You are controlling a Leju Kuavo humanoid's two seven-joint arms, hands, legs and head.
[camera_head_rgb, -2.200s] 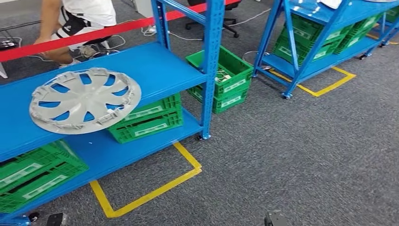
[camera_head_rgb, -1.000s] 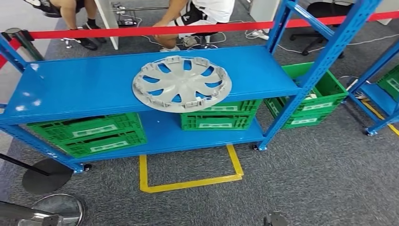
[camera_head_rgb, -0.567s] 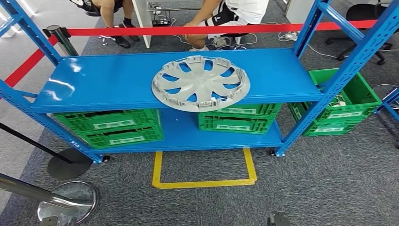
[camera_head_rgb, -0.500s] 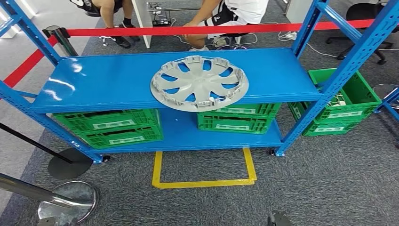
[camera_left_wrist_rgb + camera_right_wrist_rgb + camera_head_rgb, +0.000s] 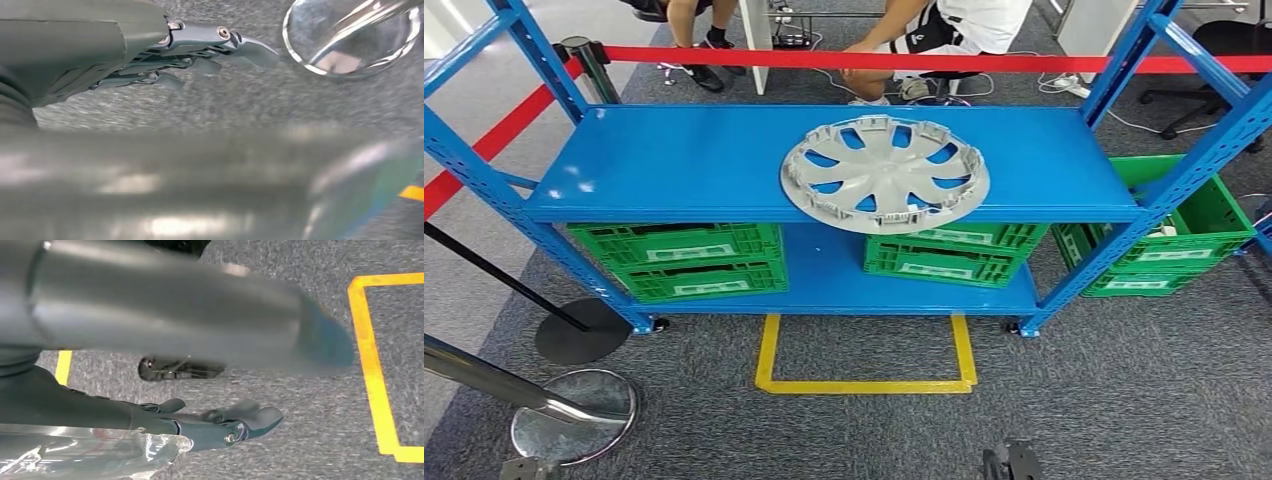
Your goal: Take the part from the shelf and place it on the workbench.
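One grey plastic wheel cover (image 5: 885, 173) lay flat on the upper board of the blue steel shelf (image 5: 674, 160), right of the board's middle, its near rim jutting slightly over the front edge. It was round, so it had no long axis; its spoked, clip-ringed face was turned up, with the blue board showing through the curved slots between the spokes.

Both arms hung down over the grey carpet. The left hand (image 5: 197, 52) had its dark fingers stretched out fairly straight and slightly apart, holding nothing, above the speckled floor near the shiny round base of a barrier post (image 5: 350, 37). The right hand (image 5: 210, 427) likewise had its fingers extended and loose, grasping nothing, with clear plastic film (image 5: 100, 452) wrapped behind them.

Green latticed plastic crates (image 5: 686, 258) sat on the lower board and beside the shelf. Yellow tape (image 5: 867, 385) marked a rectangle on the carpet before the shelf. A red barrier belt (image 5: 904, 62) ran behind, with seated people's legs (image 5: 894, 45) beyond it.
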